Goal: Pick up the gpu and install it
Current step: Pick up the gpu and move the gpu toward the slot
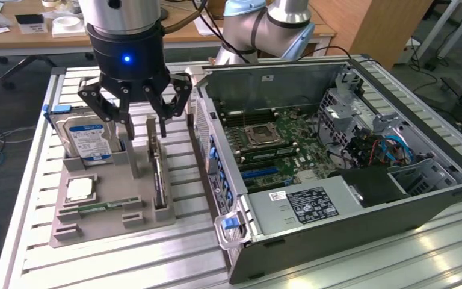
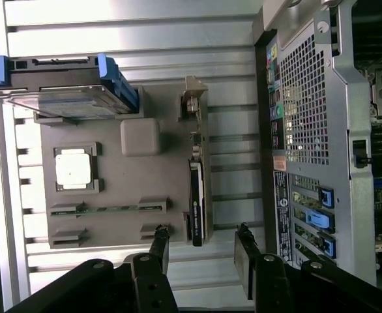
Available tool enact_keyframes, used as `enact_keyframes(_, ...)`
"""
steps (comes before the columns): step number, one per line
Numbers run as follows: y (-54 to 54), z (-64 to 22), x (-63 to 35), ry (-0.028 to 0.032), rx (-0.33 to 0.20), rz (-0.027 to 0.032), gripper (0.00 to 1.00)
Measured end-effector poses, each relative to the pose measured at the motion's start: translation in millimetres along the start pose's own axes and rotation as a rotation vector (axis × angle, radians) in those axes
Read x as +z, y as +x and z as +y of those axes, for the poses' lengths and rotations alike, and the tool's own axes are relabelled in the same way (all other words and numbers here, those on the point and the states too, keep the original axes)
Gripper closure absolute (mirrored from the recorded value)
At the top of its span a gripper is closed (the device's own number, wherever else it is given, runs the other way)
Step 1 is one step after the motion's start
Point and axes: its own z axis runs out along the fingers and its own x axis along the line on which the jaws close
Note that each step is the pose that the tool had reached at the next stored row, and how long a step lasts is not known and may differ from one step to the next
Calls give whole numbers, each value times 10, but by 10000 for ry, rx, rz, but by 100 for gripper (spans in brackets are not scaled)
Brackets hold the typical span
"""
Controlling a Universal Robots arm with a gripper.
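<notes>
The gpu [image 1: 159, 176] stands on edge in the outer slot of a grey holder tray [image 1: 106, 224], on the side nearest the computer case. In the wrist view the gpu [image 2: 197, 189] shows edge-on as a thin dark card, its silver bracket at the far end. My gripper [image 1: 142, 137] hangs over the tray just above the card, open, with nothing between its fingers. In the wrist view my gripper [image 2: 202, 253] straddles the line of the card's near end, one fingertip on each side and apart from it.
The open computer case [image 1: 339, 208] lies beside the tray, motherboard [image 1: 271, 144] up, its perforated rear panel [image 2: 305, 104] close to the card. The tray [image 2: 113, 189] also holds a hard drive [image 1: 86, 139], a processor [image 1: 80, 189] and a memory stick [image 1: 94, 208]. All sit on a slatted aluminium table [image 1: 94, 265].
</notes>
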Motion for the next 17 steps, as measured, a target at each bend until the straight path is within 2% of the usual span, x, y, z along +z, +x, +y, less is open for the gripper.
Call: enact_keyframes(17,1,-2,41,-1,0,0,47)
